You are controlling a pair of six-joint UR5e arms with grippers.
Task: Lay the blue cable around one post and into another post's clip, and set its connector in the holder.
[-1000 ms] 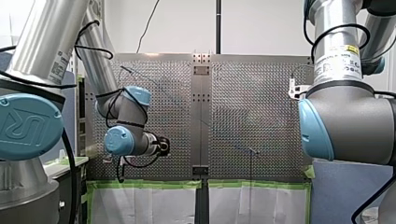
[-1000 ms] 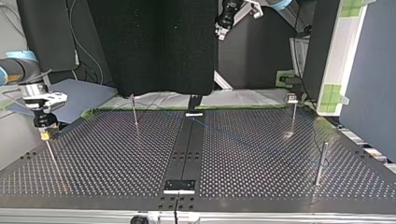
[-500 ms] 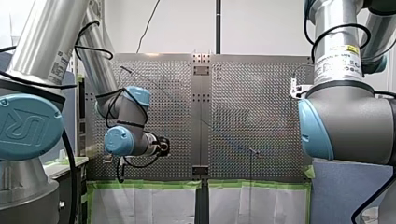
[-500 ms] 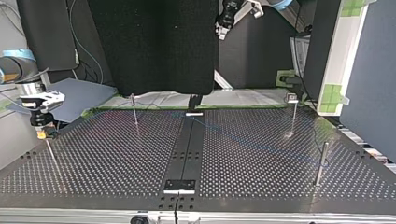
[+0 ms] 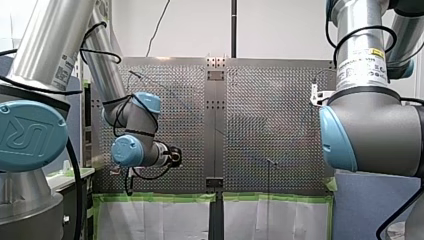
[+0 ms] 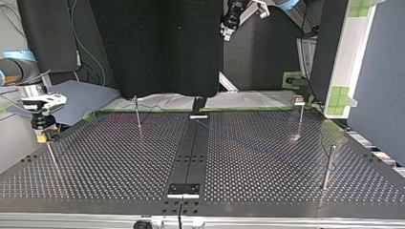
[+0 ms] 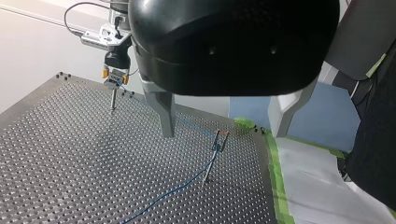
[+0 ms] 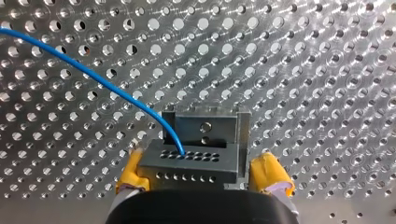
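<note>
In the right wrist view, my right gripper (image 8: 201, 168) pinches the grey connector (image 8: 194, 161) between its yellow pads (image 8: 132, 172), one pad against each side. The blue cable (image 8: 93, 77) leaves the connector's upper face and curves away over the perforated table (image 8: 303, 70).

In the left wrist view, my left gripper (image 7: 221, 133) hangs above the table with its two fingers spread wide and nothing between them. The clip post (image 7: 212, 158) stands beneath that gap. The cable (image 7: 173, 191) comes along the table to the clip post and goes on past it towards my right gripper (image 7: 113, 80). That gripper is well apart from the clip post and sits just over a thin post (image 7: 112, 99). Whether the cable sits in the clip, I cannot tell. Green tape (image 7: 275, 172) edges the table beside the clip post.

In the top view, my right gripper (image 6: 44, 137) sits low, well to the left of the clip post (image 6: 137, 113). My left gripper (image 6: 226, 32) is high above and to the clip post's right, its fingers unreadable here.

In the front view, my left arm (image 5: 135, 150) is well to the left of the clip post (image 5: 271, 165). My right arm (image 5: 370, 130), to the post's right, hides its own gripper.
</note>
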